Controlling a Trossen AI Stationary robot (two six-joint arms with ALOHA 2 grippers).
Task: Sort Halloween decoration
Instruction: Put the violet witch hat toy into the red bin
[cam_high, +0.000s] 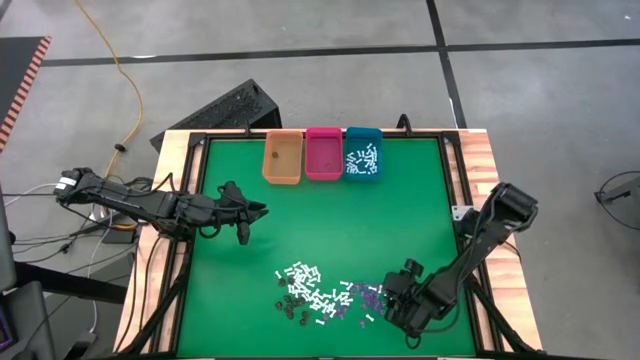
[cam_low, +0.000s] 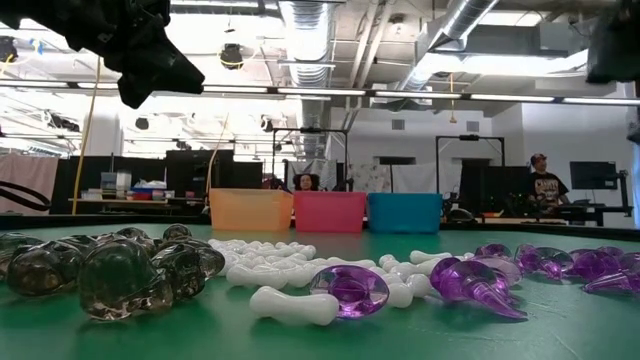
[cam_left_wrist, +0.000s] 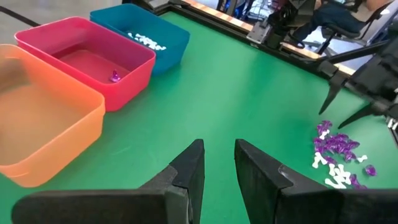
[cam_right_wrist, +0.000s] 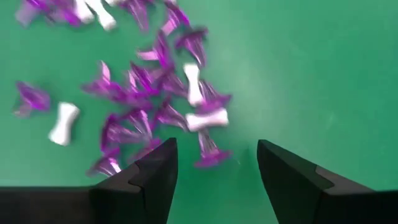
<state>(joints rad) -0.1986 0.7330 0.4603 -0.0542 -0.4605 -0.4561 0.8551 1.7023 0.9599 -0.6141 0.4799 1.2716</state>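
Observation:
The Halloween decoration (cam_high: 320, 295) lies as a loose pile on the green mat near the table's front edge: white bone-like sticks (cam_low: 290, 300), purple bits (cam_right_wrist: 155, 106) and dark bits (cam_low: 120, 270). My right gripper (cam_right_wrist: 214, 165) is open and slants down just over the purple bits at the pile's right end (cam_high: 375, 295); one purple bit (cam_right_wrist: 208, 152) lies between its fingertips. My left gripper (cam_left_wrist: 217, 165) hovers over the mat's left half (cam_high: 240, 215), slightly open, nothing between its fingers.
Three bins stand side by side at the mat's far edge: orange (cam_high: 282, 158), pink (cam_high: 324, 153) with a purple bit (cam_left_wrist: 115, 76) inside, teal (cam_high: 363, 155) holding white sticks. Bare mat lies between the bins and the pile. People show in the room behind.

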